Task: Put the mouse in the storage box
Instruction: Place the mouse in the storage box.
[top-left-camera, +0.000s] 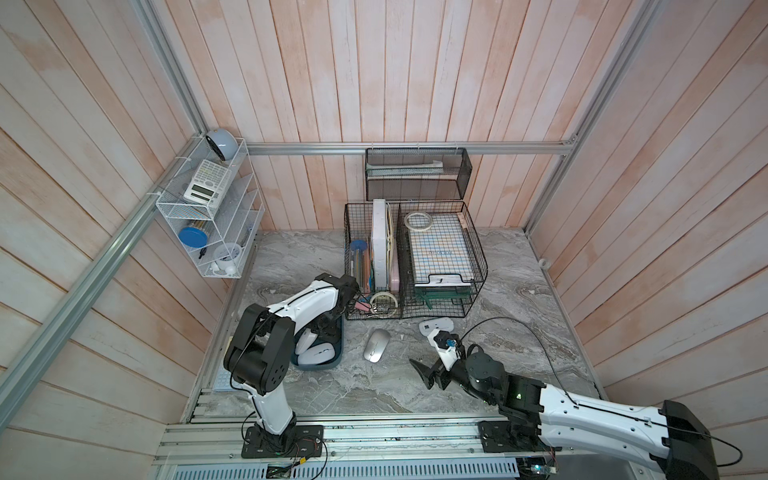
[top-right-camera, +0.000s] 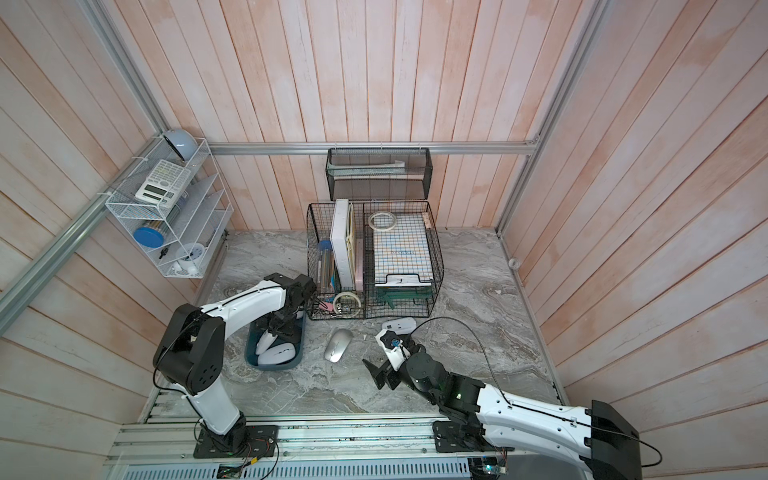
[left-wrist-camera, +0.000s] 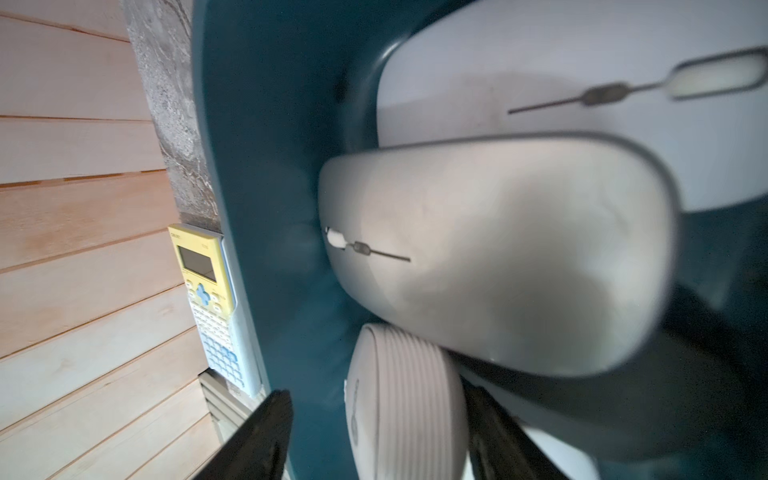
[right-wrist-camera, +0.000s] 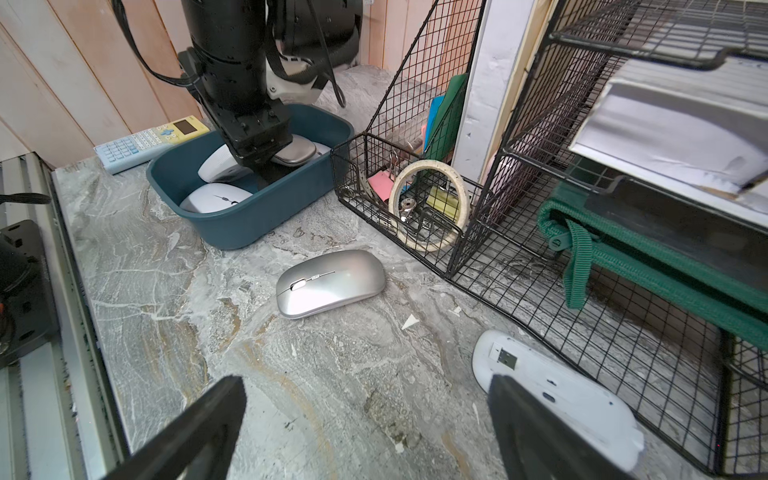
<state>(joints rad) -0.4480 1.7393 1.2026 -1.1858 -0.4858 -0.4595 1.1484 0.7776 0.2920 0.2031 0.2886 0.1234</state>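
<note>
The dark teal storage box (top-left-camera: 316, 365) (top-right-camera: 274, 366) (right-wrist-camera: 232, 224) sits left of centre on the marble table with three pale mice in it. My left gripper (left-wrist-camera: 378, 392) (top-right-camera: 282, 326) reaches down into the box and stands open around a white ribbed mouse (left-wrist-camera: 403, 399). One finger lies against that mouse and the other stands apart from it. A silver mouse (top-left-camera: 376, 345) (right-wrist-camera: 330, 282) lies on the table right of the box. An upturned white mouse (top-left-camera: 434, 325) (right-wrist-camera: 557, 390) lies further right. My right gripper (top-left-camera: 430, 368) (right-wrist-camera: 365, 384) hovers open and empty beside it.
Black wire baskets (top-left-camera: 411, 257) with books, papers and a tape roll (right-wrist-camera: 428, 203) stand just behind the mice. A yellow-and-blue calculator (right-wrist-camera: 149, 141) (left-wrist-camera: 208, 299) lies against the left wall beside the box. A white wire rack (top-left-camera: 212, 216) hangs on the left wall.
</note>
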